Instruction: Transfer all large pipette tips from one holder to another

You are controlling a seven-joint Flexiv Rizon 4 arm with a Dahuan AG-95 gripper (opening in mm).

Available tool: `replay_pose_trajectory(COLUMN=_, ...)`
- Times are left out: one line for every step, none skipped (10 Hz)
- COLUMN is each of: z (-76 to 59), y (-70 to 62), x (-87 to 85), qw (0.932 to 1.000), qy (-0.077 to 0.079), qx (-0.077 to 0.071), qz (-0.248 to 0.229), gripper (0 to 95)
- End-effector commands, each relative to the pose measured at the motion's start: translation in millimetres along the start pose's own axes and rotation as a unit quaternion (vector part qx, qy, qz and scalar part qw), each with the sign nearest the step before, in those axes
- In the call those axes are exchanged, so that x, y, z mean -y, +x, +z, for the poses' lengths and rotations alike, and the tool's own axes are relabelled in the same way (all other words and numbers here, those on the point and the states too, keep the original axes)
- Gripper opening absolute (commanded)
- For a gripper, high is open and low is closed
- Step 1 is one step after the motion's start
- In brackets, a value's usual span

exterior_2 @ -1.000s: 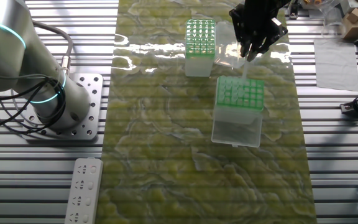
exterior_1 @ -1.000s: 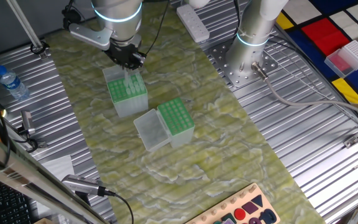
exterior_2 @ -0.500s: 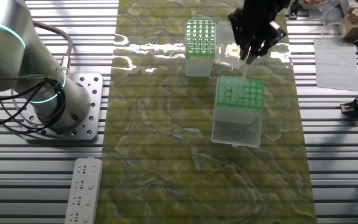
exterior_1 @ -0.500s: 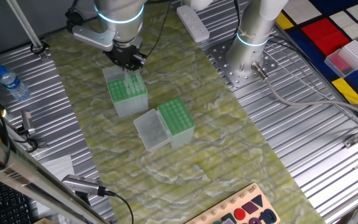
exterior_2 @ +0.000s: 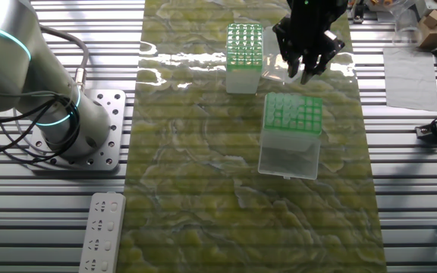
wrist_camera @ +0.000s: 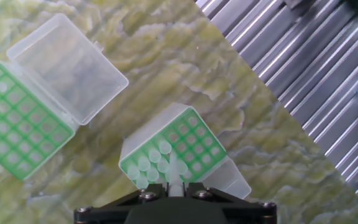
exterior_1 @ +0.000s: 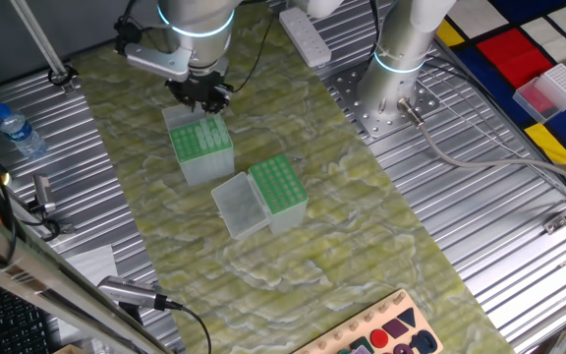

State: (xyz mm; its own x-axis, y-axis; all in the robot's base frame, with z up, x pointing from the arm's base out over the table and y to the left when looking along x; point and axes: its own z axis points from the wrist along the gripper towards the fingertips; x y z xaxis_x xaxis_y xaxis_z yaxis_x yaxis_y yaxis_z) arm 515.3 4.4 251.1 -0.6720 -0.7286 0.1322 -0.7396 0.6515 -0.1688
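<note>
Hand view showed the gripper [wrist_camera: 174, 186] pinched on one pipette tip [wrist_camera: 174, 169], held above the near box [wrist_camera: 176, 149]. More large pipette tips [wrist_camera: 151, 165] stood together in that box's left rows. Far to the left sat the other box [wrist_camera: 14, 118], lid open, on the green mat [wrist_camera: 166, 62].

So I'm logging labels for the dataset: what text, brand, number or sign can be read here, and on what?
None is readable.
Bottle: its label is too small to read.
Board at the bottom edge: coloured shapes only, no legible text.
Tip boxes: no markings visible.
</note>
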Motion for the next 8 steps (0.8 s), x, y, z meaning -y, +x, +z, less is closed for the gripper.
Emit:
replay_pose_trajectory(z=-5.0, y=1.1, x=-2.0, qw=0.9947, qy=-0.058, qx=-0.001, qz=0.085, gripper=0.0)
replay_pose_trajectory(z=-8.1, y=-0.8, x=-3.2, qw=0.9907, qy=-0.082, qx=-0.005, qz=0.108, gripper=0.0)
replay_pose_trajectory(z=-14.7, y=-8.3, x=-7.2, qw=0.9844, qy=-0.104, qx=-0.008, qz=0.142, gripper=0.0)
replay_pose_trajectory(z=-22.4, y=-20.0, x=-13.8, qw=0.9765, qy=-0.120, qx=-0.010, qz=0.178, gripper=0.0)
replay_pose_trajectory(z=-29.5, y=-36.5, x=-26.6, qw=0.9638, qy=-0.140, qx=-0.008, qz=0.227, gripper=0.0)
replay_pose_trajectory(z=-34.3, y=-53.9, x=-45.4, qw=0.9527, qy=-0.147, qx=-0.004, qz=0.266, gripper=0.0)
replay_pose_trajectory(z=-37.7, y=-64.3, x=-59.4, qw=0.9477, qy=-0.145, qx=-0.001, qz=0.284, gripper=0.0)
replay_pose_trajectory(z=-43.6, y=-82.2, x=-84.4, qw=0.9415, qy=-0.144, qx=-0.005, qz=0.305, gripper=0.0)
